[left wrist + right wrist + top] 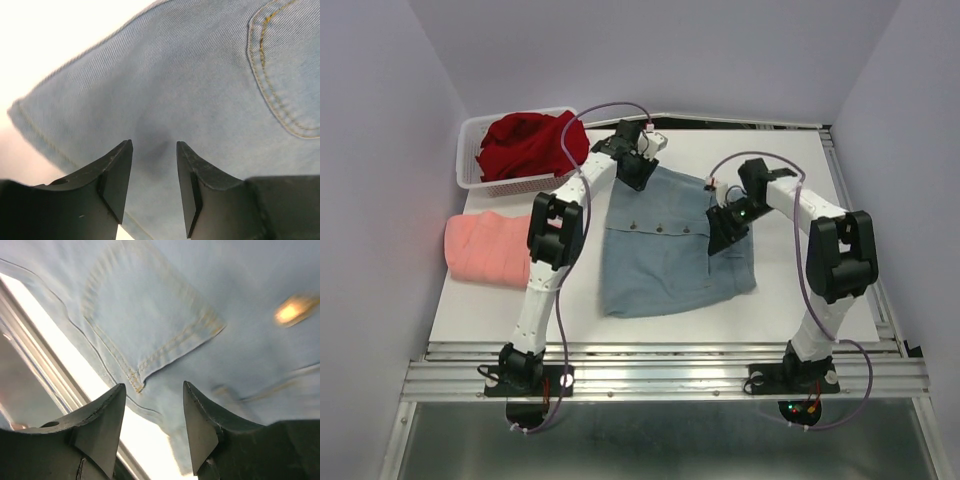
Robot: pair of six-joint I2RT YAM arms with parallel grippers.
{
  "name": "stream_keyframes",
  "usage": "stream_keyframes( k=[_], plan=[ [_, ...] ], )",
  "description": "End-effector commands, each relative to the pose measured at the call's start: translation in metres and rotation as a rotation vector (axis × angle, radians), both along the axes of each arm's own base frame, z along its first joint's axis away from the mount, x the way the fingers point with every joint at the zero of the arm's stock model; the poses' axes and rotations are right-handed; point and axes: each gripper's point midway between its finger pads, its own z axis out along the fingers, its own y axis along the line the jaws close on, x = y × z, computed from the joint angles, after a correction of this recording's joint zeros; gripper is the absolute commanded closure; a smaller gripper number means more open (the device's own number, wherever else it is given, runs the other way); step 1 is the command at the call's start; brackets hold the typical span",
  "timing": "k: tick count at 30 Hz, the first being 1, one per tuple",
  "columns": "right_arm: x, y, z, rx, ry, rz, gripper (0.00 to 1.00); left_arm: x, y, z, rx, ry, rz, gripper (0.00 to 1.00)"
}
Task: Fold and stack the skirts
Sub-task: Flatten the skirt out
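The blue-grey skirt lies spread flat on the white table, with a row of metal buttons across it. My left gripper is open just above its far left corner; the left wrist view shows denim between the open jaws. My right gripper is open over the skirt's right part, above a stitched pocket. The salmon-pink pleated skirt lies folded at the table's left. The dark red skirt is bunched in the basket.
A white mesh basket stands at the back left corner. The table's right edge has a metal rail. Grey walls close in the left, back and right sides.
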Motion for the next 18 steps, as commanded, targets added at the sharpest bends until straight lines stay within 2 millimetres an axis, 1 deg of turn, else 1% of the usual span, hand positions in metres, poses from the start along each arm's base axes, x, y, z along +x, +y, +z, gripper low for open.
stream_keyframes(
  k=[1, 2, 3, 4, 5, 6, 7, 8, 9, 10, 11, 12, 13, 14, 16, 18],
  plan=[
    [0.058, 0.022, 0.086, 0.169, -0.150, -0.083, 0.45, -0.030, -0.007, 0.125, -0.080, -0.197, -0.093, 0.48],
    [0.076, 0.018, 0.090, 0.157, -0.196, -0.126, 0.45, -0.048, -0.003, 0.109, -0.059, -0.164, -0.116, 0.47],
    [0.097, 0.009, 0.094, 0.117, -0.265, -0.157, 0.45, -0.058, -0.003, 0.112, -0.044, -0.179, -0.153, 0.47],
    [0.110, 0.007, 0.097, 0.103, -0.303, -0.169, 0.44, -0.071, -0.004, 0.113, -0.037, -0.178, -0.178, 0.47],
    [0.129, 0.004, 0.100, 0.082, -0.359, -0.196, 0.45, -0.088, -0.009, 0.129, -0.044, -0.201, -0.210, 0.48],
    [0.148, -0.009, 0.088, 0.017, -0.371, -0.255, 0.45, -0.107, -0.007, 0.108, -0.026, -0.148, -0.232, 0.48],
    [0.161, -0.011, 0.088, -0.002, -0.398, -0.278, 0.44, -0.119, -0.009, 0.113, -0.031, -0.152, -0.247, 0.48],
    [0.184, -0.014, 0.100, -0.012, -0.468, -0.308, 0.46, -0.132, -0.017, 0.110, -0.032, -0.142, -0.269, 0.48],
    [0.199, -0.022, 0.084, -0.066, -0.465, -0.348, 0.46, -0.149, -0.016, 0.090, -0.021, -0.092, -0.286, 0.48],
    [0.208, -0.023, 0.082, -0.076, -0.479, -0.353, 0.47, -0.160, -0.019, 0.083, -0.018, -0.076, -0.303, 0.48],
    [0.216, -0.025, 0.080, -0.091, -0.488, -0.362, 0.49, -0.166, -0.023, 0.084, -0.026, -0.083, -0.308, 0.48],
    [0.226, -0.027, 0.085, -0.098, -0.517, -0.364, 0.50, -0.182, -0.028, 0.069, -0.017, -0.051, -0.327, 0.48],
    [0.230, -0.030, 0.072, -0.124, -0.506, -0.361, 0.50, -0.189, -0.030, 0.064, -0.019, -0.038, -0.339, 0.48],
    [0.229, -0.031, 0.068, -0.135, -0.501, -0.347, 0.52, -0.201, -0.035, 0.054, -0.013, -0.017, -0.362, 0.48],
    [0.225, -0.035, 0.052, -0.169, -0.477, -0.327, 0.55, -0.209, -0.037, 0.043, -0.001, 0.005, -0.370, 0.49],
    [0.214, -0.042, 0.024, -0.217, -0.433, -0.292, 0.57, -0.220, -0.035, 0.025, 0.019, 0.043, -0.383, 0.50]
  ],
)
